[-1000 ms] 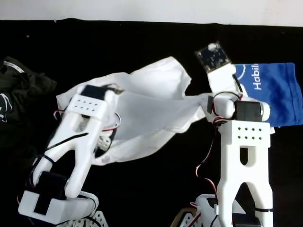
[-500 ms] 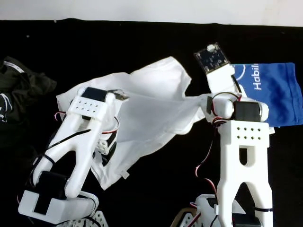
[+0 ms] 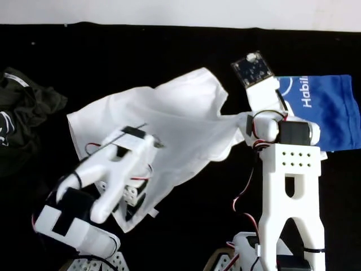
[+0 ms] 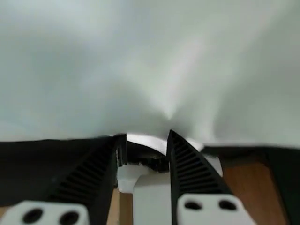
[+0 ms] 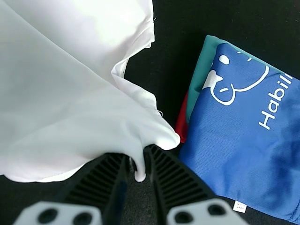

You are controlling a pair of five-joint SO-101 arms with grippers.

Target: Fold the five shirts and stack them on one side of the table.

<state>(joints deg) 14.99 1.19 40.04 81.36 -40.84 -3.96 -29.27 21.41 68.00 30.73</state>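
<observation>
- Close to the near edge of the table (image 3: 169,56), toward its left corner, the left gripper (image 4: 144,137) was set low at the near hem of the white shirt (image 3: 175,124). It was partly open, not pinching the cloth.
- The shirt's nearest corner was seen beside that arm, just short of the near edge.
- Further in, right of the table's middle, the right gripper (image 5: 136,159) was pressed together on a thin corner of the white shirt. The cloth was pinched between the two black fingers (image 5: 164,173) and drawn taut from there.
- The white shirt was spread, rumpled and unfolded, across the middle of the table between the two arms, with one lobe pushed up toward the far edge.
- Just beyond the right gripper, by the right edge, a folded blue shirt (image 3: 321,113) was laid flat, white print uppermost.
- A teal shirt (image 5: 199,70) and a red shirt (image 5: 182,124) were seen peeking out from under the blue one, on the side toward the white shirt.
- The pinched corner was held near that stack; whether they touched could not be told.
- At the left edge, well apart from the white shirt, a dark shirt (image 3: 22,113) was left crumpled.
- The table was covered in black up to its far edge.
</observation>
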